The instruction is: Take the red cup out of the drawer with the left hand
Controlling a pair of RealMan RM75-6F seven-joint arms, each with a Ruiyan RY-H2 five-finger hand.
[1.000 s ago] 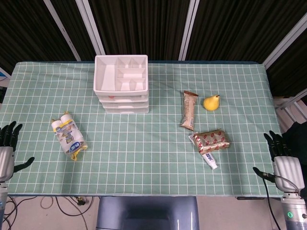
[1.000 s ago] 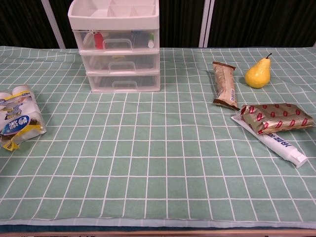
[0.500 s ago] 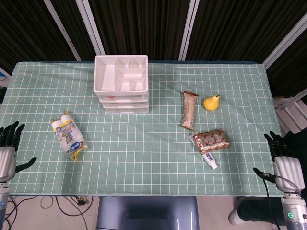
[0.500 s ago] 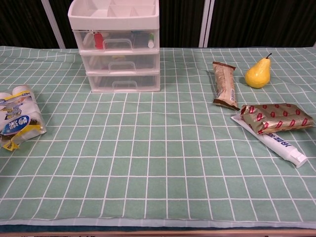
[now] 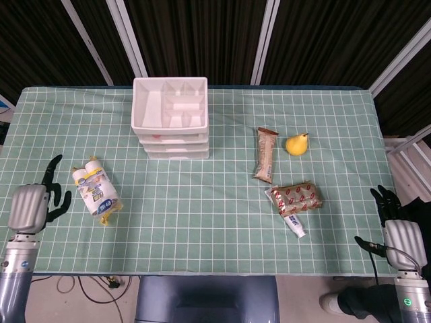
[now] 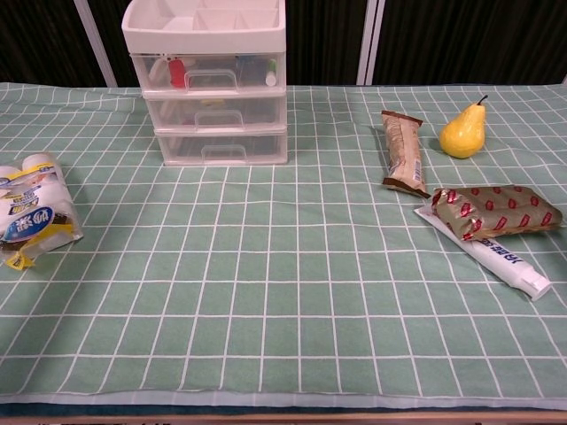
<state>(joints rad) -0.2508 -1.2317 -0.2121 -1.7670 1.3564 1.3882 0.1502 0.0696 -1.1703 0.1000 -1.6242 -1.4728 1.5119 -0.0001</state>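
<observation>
Since a moment ago the left hand (image 5: 31, 205) has moved in over the table's (image 5: 202, 222) near-left edge, fingers spread, empty; the right hand (image 5: 400, 232) idles, fingers apart. Chest view: something red (probably the red cup (image 6: 178, 71)) shows in the closed top drawer (image 6: 209, 73).

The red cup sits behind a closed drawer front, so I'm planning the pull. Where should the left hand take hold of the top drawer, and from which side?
Hook the fingers under the arched handle at the middle of the top drawer front, coming from the robot's side, straight on. The handle protrudes forward, and the drawer slides that way. The left hand is still near the table's left edge.
</observation>
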